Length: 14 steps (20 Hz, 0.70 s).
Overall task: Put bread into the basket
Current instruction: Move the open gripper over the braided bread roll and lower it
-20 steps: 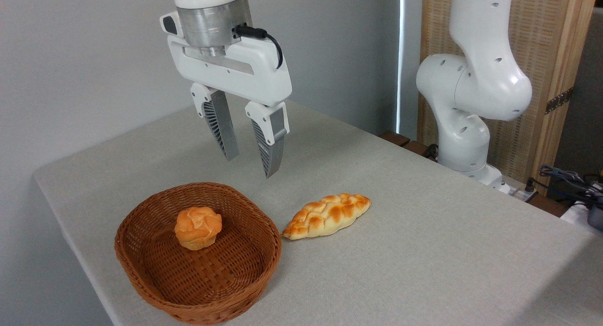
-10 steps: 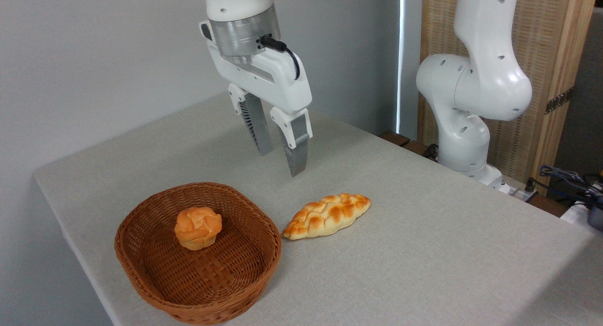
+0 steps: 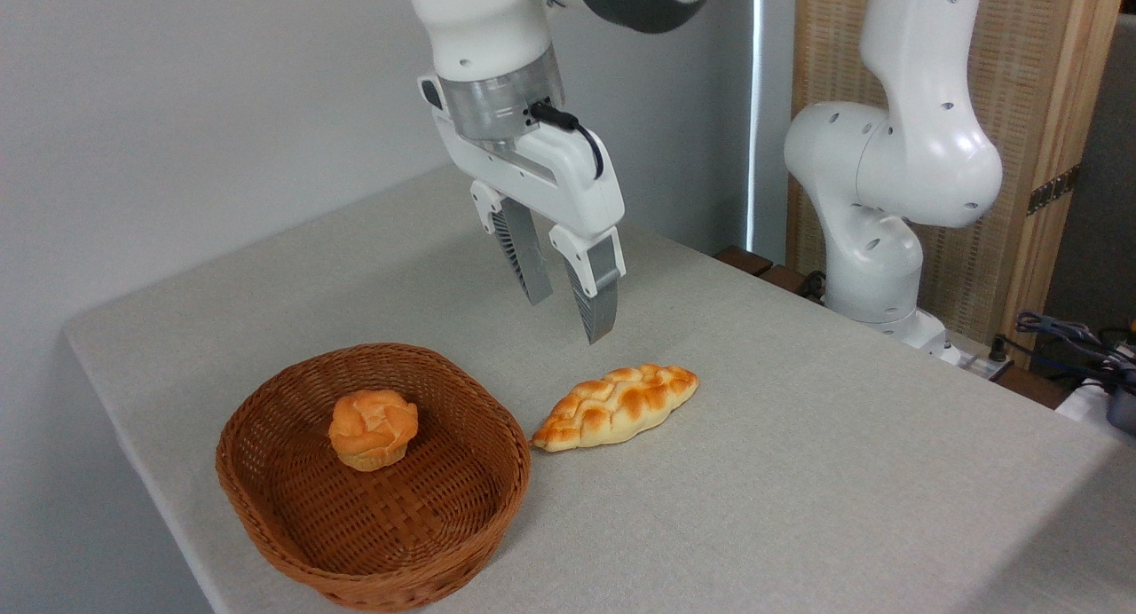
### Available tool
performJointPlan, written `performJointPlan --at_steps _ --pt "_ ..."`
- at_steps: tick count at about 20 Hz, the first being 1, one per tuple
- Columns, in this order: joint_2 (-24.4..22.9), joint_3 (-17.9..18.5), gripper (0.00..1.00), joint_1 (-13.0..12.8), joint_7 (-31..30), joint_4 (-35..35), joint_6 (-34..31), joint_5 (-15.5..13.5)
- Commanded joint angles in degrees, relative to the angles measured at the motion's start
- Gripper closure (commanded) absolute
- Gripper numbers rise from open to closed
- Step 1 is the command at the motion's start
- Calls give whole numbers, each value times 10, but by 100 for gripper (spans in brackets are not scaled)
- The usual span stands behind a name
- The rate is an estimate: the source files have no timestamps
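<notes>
Since a second ago the gripper [image 3: 569, 317] has travelled right and a little down, from above the far rim of the basket [image 3: 266, 525] to a spot over the surface [image 3: 799, 472] just behind the bread [image 3: 617, 406]. Its wrist now tilts more, so the fingers [image 3: 596, 295] slant down toward the right. They are spread apart with nothing between them, and hang clear above the loaf without touching it. The bread, basket and bun [image 3: 373, 429] have not shifted.

The bread lies flat on the grey surface, outside the basket and just to its right, its nearer pointed tip almost at the wicker rim. It is a long braided loaf tapering to a point at each end, golden with browned bumps along the top and paler toward its lower edge. The small round orange bun sits inside the basket, toward its far side.
</notes>
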Motion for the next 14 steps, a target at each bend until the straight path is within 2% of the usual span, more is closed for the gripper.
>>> performJointPlan --at_steps 1,9,14 --pt "-44 1 0 -3 12 -70 53 -6" --pt "-39 -1 0 -3 13 -108 68 0" --pt "-35 -2 0 -4 13 -145 104 0"
